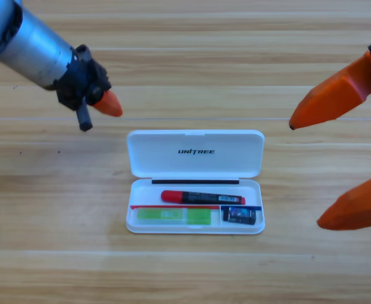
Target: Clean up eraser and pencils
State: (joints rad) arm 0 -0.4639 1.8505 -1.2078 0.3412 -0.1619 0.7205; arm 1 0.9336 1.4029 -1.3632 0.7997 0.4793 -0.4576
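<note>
Three task things already lie inside the open white case (195, 152): the red pencil (201, 197) and the green pencil (173, 216) run left to right, the eraser (241, 216) sits at the tray's right end. What's left, you'd judge, is closing the lid. Your left gripper (106, 104) hovers up-left of the lid, nearer it; its jaws are shut on nothing. Your right gripper (337, 164) waits spread wide, with bare table (46, 266) all round.

robot lab or test bench: bare wooden table (185, 278), grey robot arm (27, 41) entering from above, white unitree-branded case (195, 154) laid out centrally.
</note>
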